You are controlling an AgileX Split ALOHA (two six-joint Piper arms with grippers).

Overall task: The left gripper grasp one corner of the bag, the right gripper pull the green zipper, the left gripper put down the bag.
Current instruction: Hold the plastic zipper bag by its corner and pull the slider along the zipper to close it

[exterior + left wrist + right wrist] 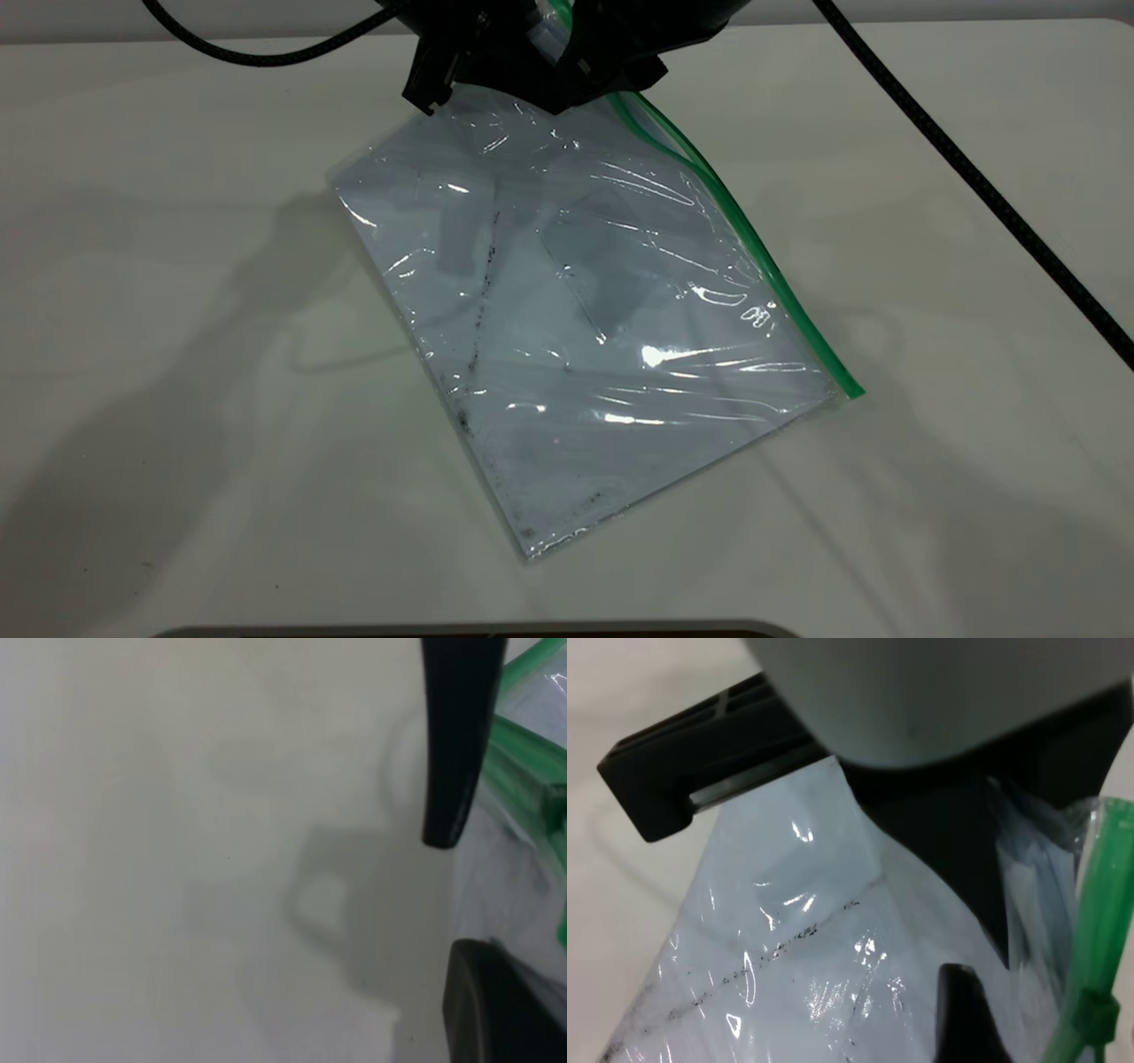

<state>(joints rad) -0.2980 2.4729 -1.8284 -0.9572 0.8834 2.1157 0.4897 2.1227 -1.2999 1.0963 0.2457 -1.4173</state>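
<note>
The jaws of the left gripper (443,75) and right gripper (611,71) are meeting at the bag's (567,328) raised top-centre edge; their state cannot be determined. The green zipper (753,257) is running diagonally toward lower right, nearer the right gripper.

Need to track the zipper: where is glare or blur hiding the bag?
Exterior view: bright glare streaks across the bag, green zipper sharp, arm shadows on the table. Left wrist view: zipper blurred at the edge. Right wrist view: small highlights, zipper soft.
</note>
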